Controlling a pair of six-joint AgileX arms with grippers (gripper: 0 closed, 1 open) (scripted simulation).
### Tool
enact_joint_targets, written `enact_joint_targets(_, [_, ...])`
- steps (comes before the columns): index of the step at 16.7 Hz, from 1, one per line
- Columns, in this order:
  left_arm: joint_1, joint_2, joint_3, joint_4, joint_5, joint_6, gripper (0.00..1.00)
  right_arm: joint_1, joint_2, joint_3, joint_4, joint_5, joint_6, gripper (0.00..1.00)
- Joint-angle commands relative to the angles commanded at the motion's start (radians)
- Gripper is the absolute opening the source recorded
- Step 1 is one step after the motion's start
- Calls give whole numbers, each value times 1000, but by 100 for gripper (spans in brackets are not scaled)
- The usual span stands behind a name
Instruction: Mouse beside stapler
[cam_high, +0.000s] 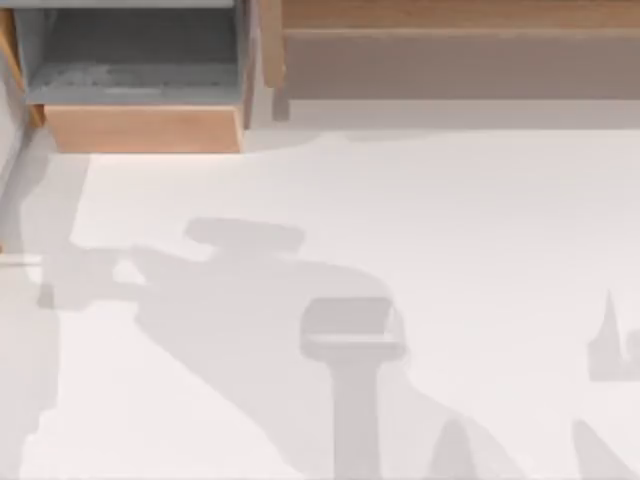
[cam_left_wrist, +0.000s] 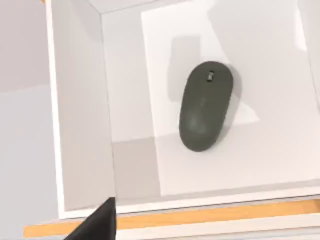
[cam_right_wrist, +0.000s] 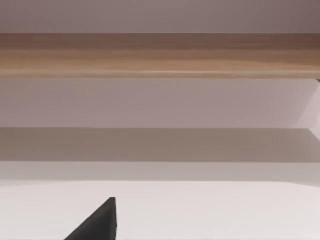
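A dark grey mouse (cam_left_wrist: 205, 107) lies flat on the white floor of an open compartment (cam_left_wrist: 80, 110) with pale walls and a wooden front edge (cam_left_wrist: 200, 216). A dark part of my left gripper (cam_left_wrist: 100, 222) hangs above that front edge, apart from the mouse. The stapler is out of view. A dark part of my right gripper (cam_right_wrist: 97, 222) is over the white table, facing a wooden shelf (cam_right_wrist: 160, 55).
An open wooden-fronted drawer (cam_high: 140, 125) stands at the table's back left. A long wooden shelf (cam_high: 450, 15) runs along the back right. Shadows of the arms fall across the white tabletop (cam_high: 480, 220).
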Motion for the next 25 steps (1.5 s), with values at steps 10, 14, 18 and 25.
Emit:
enact_joint_targets(10, [36, 873, 820, -438, 36, 195, 100, 0, 0, 0, 0, 0, 0, 100])
enact_joint_targets(14, [24, 987, 970, -499, 38, 236, 100, 0, 0, 0, 0, 0, 0, 100])
enact_joint_targets(18, [22, 996, 983, -503, 38, 240, 100, 0, 0, 0, 0, 0, 0, 100])
enact_joint_targets(25, [27, 990, 929, -460, 39, 246, 100, 0, 0, 0, 0, 0, 0, 100])
